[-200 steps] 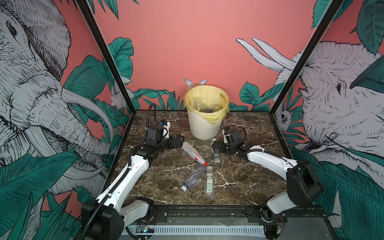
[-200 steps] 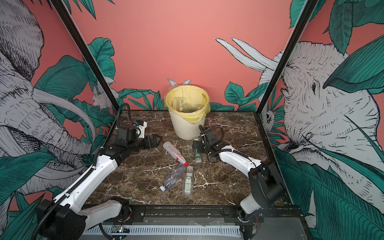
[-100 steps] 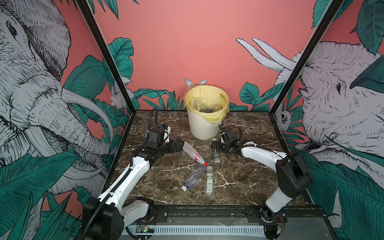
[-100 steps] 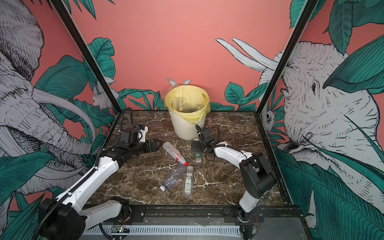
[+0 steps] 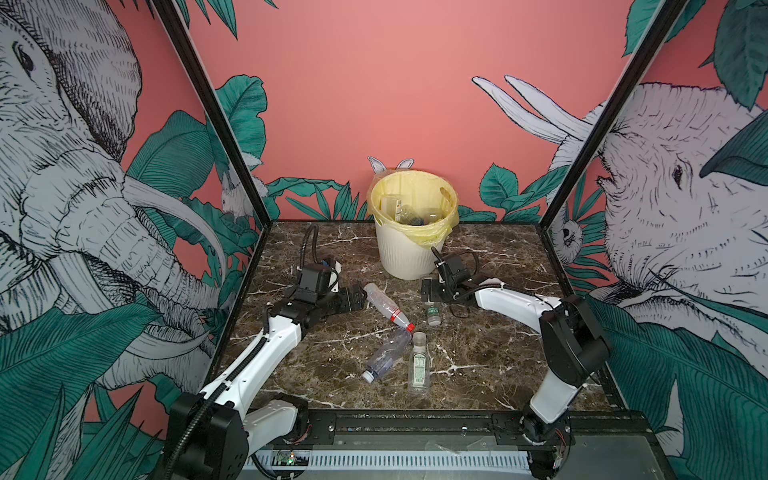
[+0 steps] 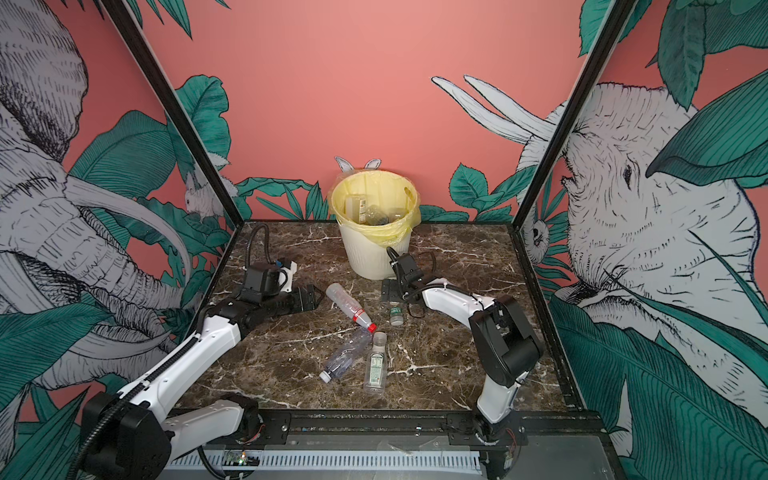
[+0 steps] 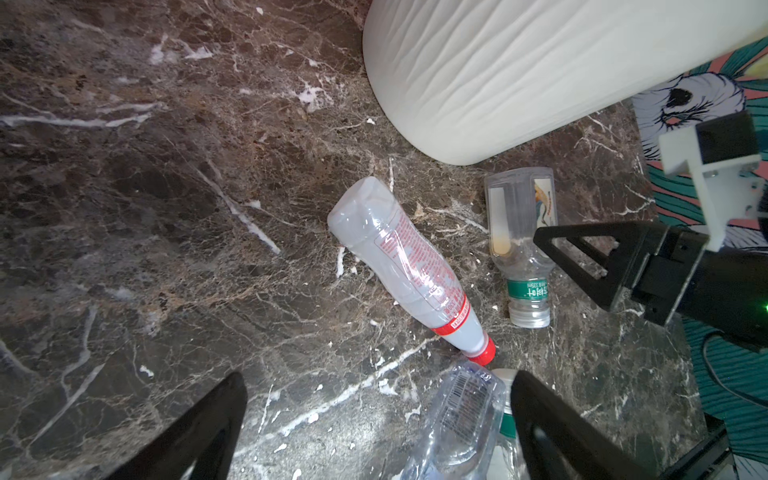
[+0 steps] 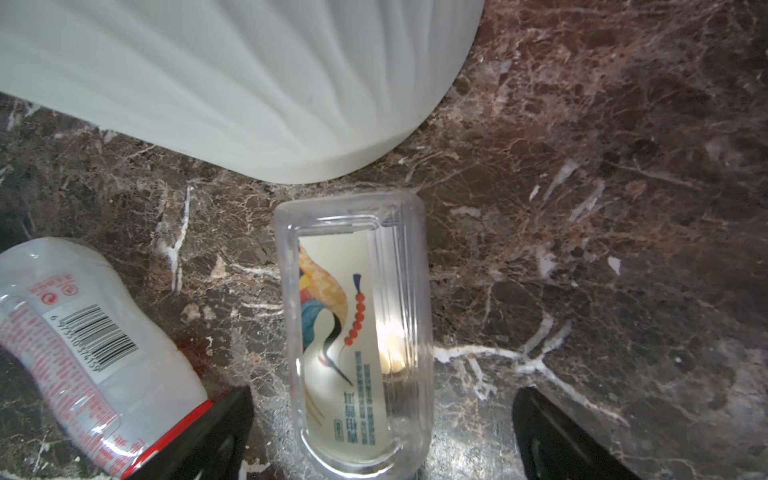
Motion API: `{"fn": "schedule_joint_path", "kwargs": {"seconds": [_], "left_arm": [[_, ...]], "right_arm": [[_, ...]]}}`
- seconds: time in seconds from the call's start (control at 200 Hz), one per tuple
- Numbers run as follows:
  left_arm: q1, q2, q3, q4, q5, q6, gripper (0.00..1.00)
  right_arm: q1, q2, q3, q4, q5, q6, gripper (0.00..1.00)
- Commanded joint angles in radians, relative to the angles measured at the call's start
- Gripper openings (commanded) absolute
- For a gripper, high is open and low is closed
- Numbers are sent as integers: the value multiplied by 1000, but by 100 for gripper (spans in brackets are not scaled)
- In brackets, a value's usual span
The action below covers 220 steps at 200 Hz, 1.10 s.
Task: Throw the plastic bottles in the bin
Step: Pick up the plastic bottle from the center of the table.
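Right end effector [image 8: 384, 392]: released, jaws wide either side of flat crane-label bottle [image 8: 357, 291], not touching.
Left end effector [image 7: 378, 376]: released, empty, beside red-capped bottle [image 7: 409, 274].
Bin [image 5: 403, 257]: upright at desk [image 5: 490, 340] rear; both bottles lie on desk just before it.

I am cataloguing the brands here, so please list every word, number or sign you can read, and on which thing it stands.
"6": first barcode digit on the red-label bottle; the other digits blur.
Its red print: too small.
Flat clear bottle: Chinese characters, not legible.
Its green neck band: blurred.
Crushed bottle barcode: no legible digits.
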Motion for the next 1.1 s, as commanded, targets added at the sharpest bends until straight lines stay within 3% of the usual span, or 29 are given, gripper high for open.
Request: {"fn": "schedule_joint_path", "kwargs": {"seconds": [0.0,0.355,0.725,1.095], "left_arm": [[4,13,-26,36,-8,-27,99],[5,88,-35,70,-7,-40,99],[4,119,-67,110,-12,-69,99],[5,140,-72,122,-11,-84,99]], "right_arm": [[11,35,30,2,39,13,96],[24,94,86,-18,67,-13,93],[24,143,129,-25,76,-24,80],[31,115,68,-7,110,-43,60]]}}
